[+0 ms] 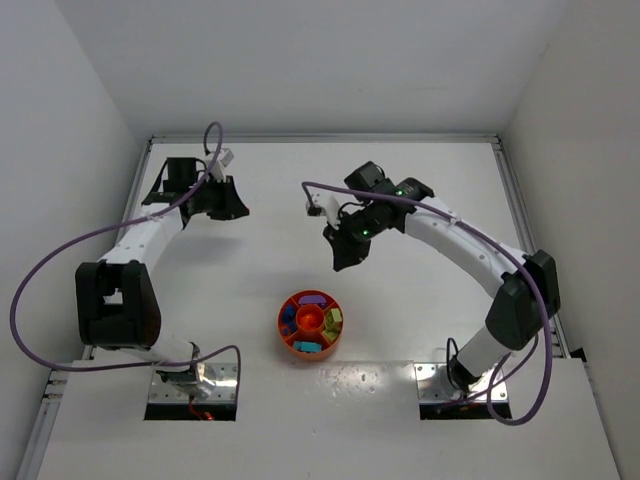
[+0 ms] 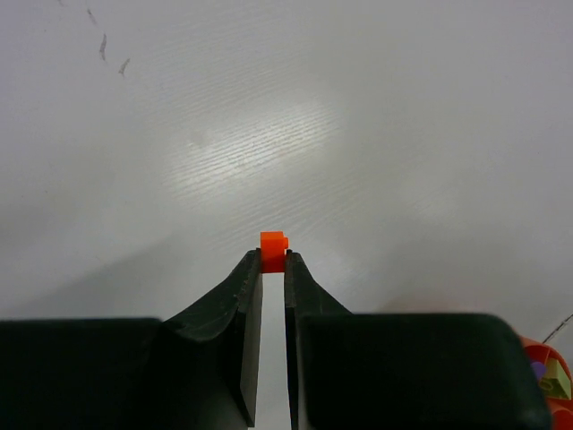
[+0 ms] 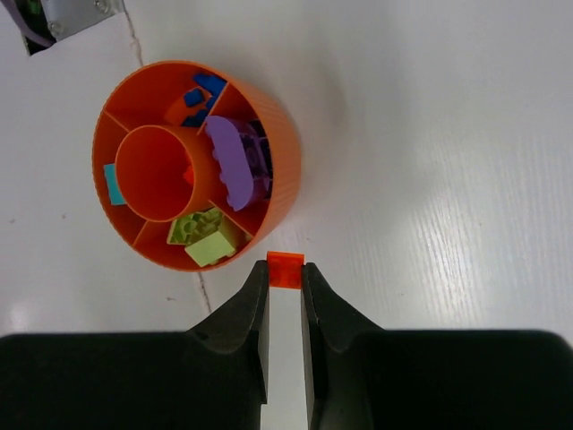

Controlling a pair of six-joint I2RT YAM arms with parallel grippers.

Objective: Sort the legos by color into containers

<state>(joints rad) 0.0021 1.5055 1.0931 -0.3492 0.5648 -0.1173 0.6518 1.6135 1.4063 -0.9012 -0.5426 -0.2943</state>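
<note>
left gripper (image 2: pixel 273 262): pinching an orange-red brick (image 2: pixel 273 244) at its tips, hanging well apart from the round tray (image 1: pixel 283 332)
right gripper (image 3: pixel 285 274): clamping a second orange-red brick (image 3: pixel 286 265), hovering near the round tray
guess: both are probably going into the centre cup (image 3: pixel 152 179), color's matching

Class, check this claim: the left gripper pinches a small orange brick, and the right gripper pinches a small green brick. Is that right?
Not quite. The right gripper pinches an orange brick, not a green one; the right wrist view shows it between the fingertips. The left gripper does pinch a small orange brick.
</note>
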